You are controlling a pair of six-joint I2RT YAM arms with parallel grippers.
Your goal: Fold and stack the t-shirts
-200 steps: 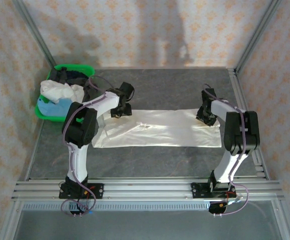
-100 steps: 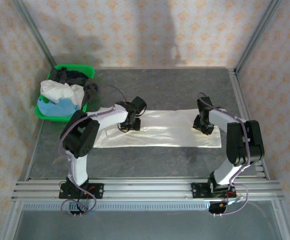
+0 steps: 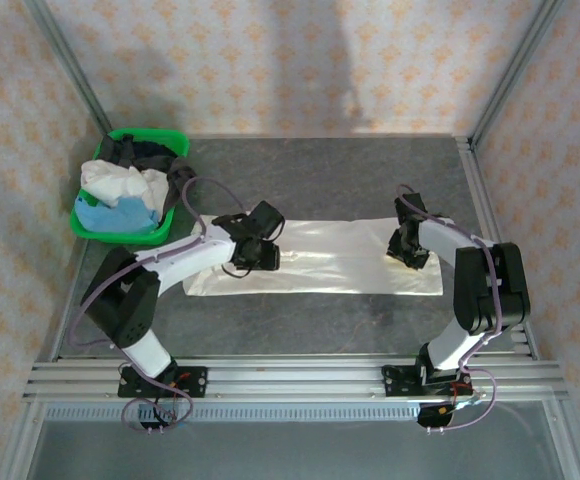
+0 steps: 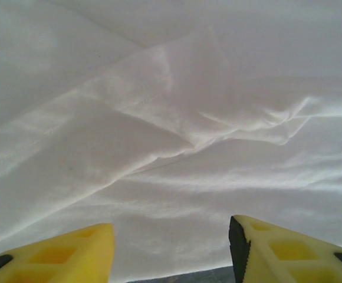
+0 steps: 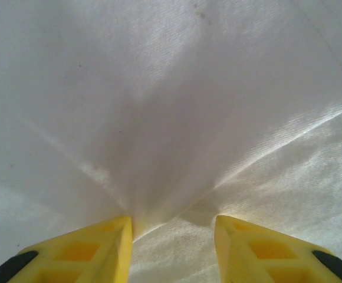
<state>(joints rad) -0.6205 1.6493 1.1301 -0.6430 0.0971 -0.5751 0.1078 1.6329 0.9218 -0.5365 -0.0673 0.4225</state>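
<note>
The left gripper [image 3: 258, 255] has swung toward frame centre, jaws wide and empty over the white t-shirt [image 3: 335, 265] banded across the worktop [image 3: 350, 180], so a fold seems laid; whether the right gripper [image 3: 407, 250] pinches cloth I cannot tell.

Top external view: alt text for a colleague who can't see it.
A shiny white t-shirt lies as a long strip across the dark table, the left gripper low over its left part and the right gripper near its right end. A green basket of more clothes sits far left.
</note>
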